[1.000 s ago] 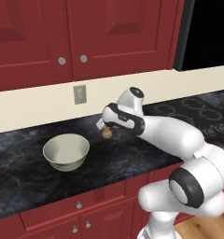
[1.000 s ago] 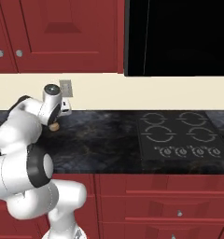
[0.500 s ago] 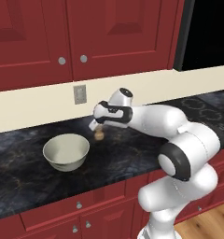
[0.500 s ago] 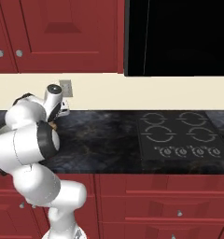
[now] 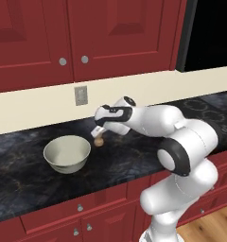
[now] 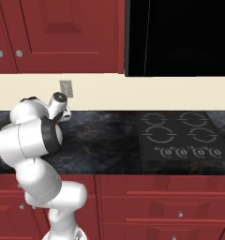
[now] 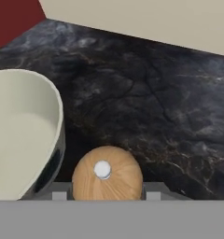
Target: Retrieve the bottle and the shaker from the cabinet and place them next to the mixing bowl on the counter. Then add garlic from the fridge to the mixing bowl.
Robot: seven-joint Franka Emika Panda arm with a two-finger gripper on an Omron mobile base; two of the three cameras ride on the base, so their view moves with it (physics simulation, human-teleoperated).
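Note:
My gripper (image 5: 99,135) is shut on the shaker (image 5: 100,140), a small tan wooden mill with a knob top. It hangs low over the black counter (image 5: 134,156), just right of the cream mixing bowl (image 5: 66,153). In the hand view the shaker's round top (image 7: 107,173) sits between the two fingers, with the bowl's rim (image 7: 55,112) close on the left. I cannot tell whether the shaker's base touches the counter. The red cabinet doors (image 5: 87,33) above are closed. The bottle, the garlic and the fridge are out of view.
A wall outlet (image 5: 80,95) sits on the cream backsplash behind the gripper. A black cooktop (image 6: 180,136) lies in the counter far to the right, under a dark opening (image 6: 180,37). Red drawers with silver knobs (image 5: 80,207) run below the counter.
The arm has carried the shaker left and slightly down, from mid-counter to right beside the bowl. The grip has not changed.

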